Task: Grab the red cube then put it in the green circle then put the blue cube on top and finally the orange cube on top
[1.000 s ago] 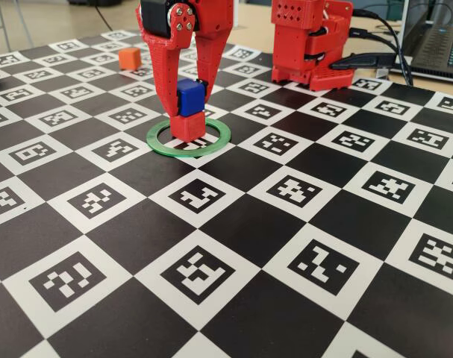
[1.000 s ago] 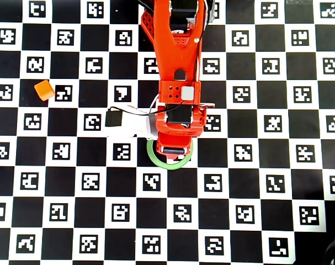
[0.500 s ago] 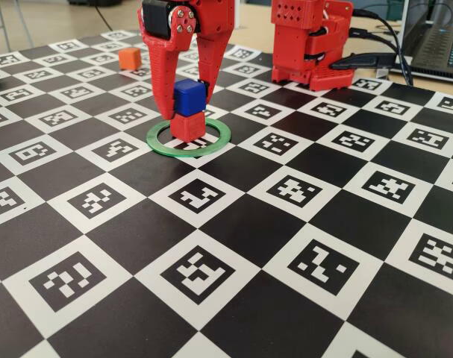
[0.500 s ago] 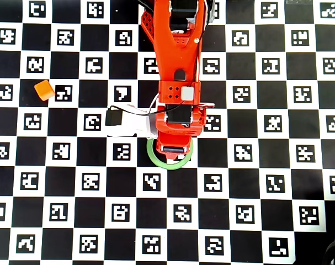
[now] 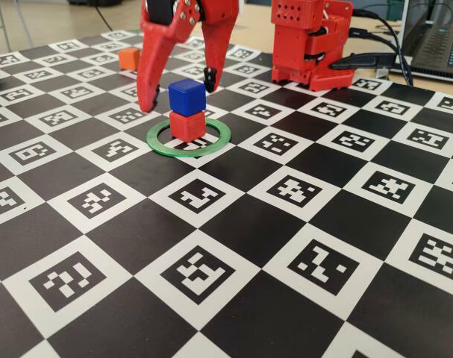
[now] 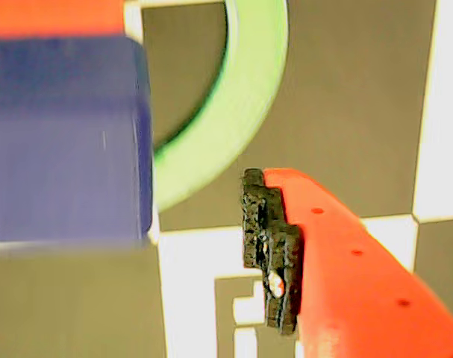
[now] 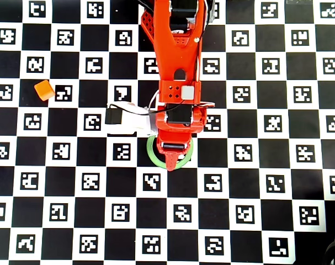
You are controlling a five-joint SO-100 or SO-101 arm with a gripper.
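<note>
Spread open and holding nothing, the hand [image 5: 177, 93] is seen in the fixed view just behind the stack, its long red finger [image 5: 153, 63] down at the left of the blue cube [image 5: 186, 97] and its shorter, black-tipped finger [image 5: 210, 77] at the right — neither is seen touching the cube. The blue cube is set on top of the red cube [image 5: 186, 124], slightly turned against it, and the red cube stands inside the green circle [image 5: 211, 143] on the table [image 5: 301, 246]. In the wrist view the blue cube [image 6: 66, 138] is shown blurred at the left, apart from the black pad of one finger [image 6: 271, 250], with an arc of the green circle [image 6: 233, 112] between them. The orange cube [image 5: 128, 58] lies alone on the checkered table, well apart from the stack, far back at the left; in the overhead view it [image 7: 44, 89] is found at the left, while the stack is covered by the arm and only parts of the green circle [image 7: 152, 154] are visible.
</note>
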